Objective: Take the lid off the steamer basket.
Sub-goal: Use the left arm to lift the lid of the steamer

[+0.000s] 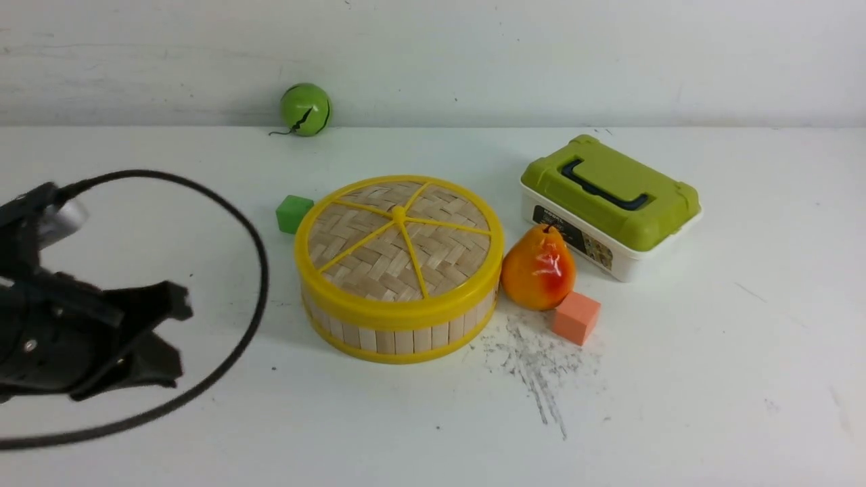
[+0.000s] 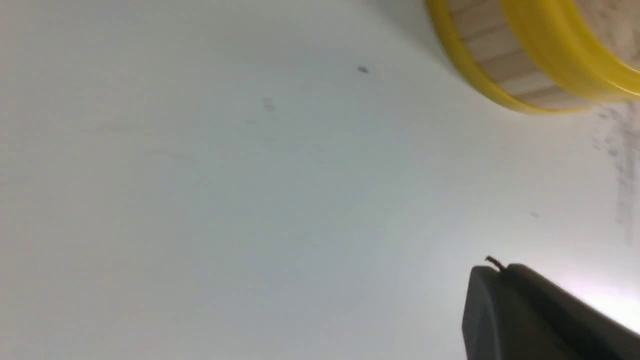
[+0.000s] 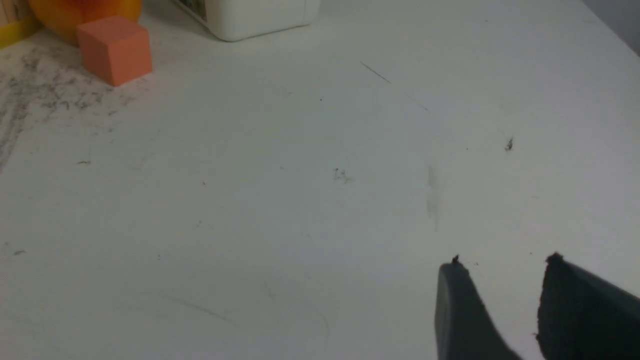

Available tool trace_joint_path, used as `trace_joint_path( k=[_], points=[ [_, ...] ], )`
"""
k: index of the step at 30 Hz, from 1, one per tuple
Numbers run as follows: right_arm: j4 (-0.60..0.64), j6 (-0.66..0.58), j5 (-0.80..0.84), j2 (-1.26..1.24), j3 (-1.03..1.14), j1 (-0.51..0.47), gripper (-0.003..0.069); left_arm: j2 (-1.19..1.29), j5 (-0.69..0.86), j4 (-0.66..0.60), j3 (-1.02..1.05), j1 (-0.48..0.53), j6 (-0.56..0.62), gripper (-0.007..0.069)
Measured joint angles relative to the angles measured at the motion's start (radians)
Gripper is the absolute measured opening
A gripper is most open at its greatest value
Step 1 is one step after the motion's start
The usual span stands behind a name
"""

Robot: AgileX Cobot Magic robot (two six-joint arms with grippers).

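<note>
The lid [image 1: 399, 237], woven bamboo with a yellow rim and spokes, sits closed on the steamer basket [image 1: 399, 336] at the table's middle. My left gripper [image 1: 172, 338] is low at the near left, a good gap away from the basket's left side. In the left wrist view its fingers [image 2: 500, 270] are pressed together, shut on nothing, and the basket wall [image 2: 500, 65] and lid rim [image 2: 560, 55] show ahead. My right gripper [image 3: 504, 262] is out of the front view. It hovers open over bare table with nothing between its fingers.
A pear [image 1: 538, 267] sits right against the basket's right side, with an orange cube beside the pear. A white box with a green lid [image 1: 609, 203] stands behind them. A green cube [image 1: 293, 213] is at the basket's back left, a green ball [image 1: 306, 109] by the wall. A black cable [image 1: 257, 270] loops from the left arm.
</note>
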Motion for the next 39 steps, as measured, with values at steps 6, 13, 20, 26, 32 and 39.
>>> trace_joint_path(
  k=[6,13,20,26,32,39],
  points=[
    [0.000,0.000,0.000,0.000,0.000,0.000,0.0240,0.179,0.168,-0.243,-0.170,0.000,0.201,-0.0013],
    [0.000,0.000,0.000,0.000,0.000,0.000,0.0240,0.357,0.349,-0.083,-0.489,-0.128,0.128,-0.0013],
    [0.000,0.000,0.000,0.000,0.000,0.000,0.0240,0.542,0.465,0.215,-0.902,-0.275,0.014,-0.0009],
    [0.000,0.000,0.000,0.000,0.000,0.000,0.0240,0.719,0.475,0.386,-1.222,-0.349,-0.032,0.0088],
    [0.000,0.000,0.000,0.000,0.000,0.000,0.0240,0.842,0.475,0.536,-1.354,-0.394,-0.064,0.0272],
    [0.000,0.000,0.000,0.000,0.000,0.000,0.0240,0.914,0.437,0.574,-1.360,-0.397,-0.115,0.0390]
  ],
)
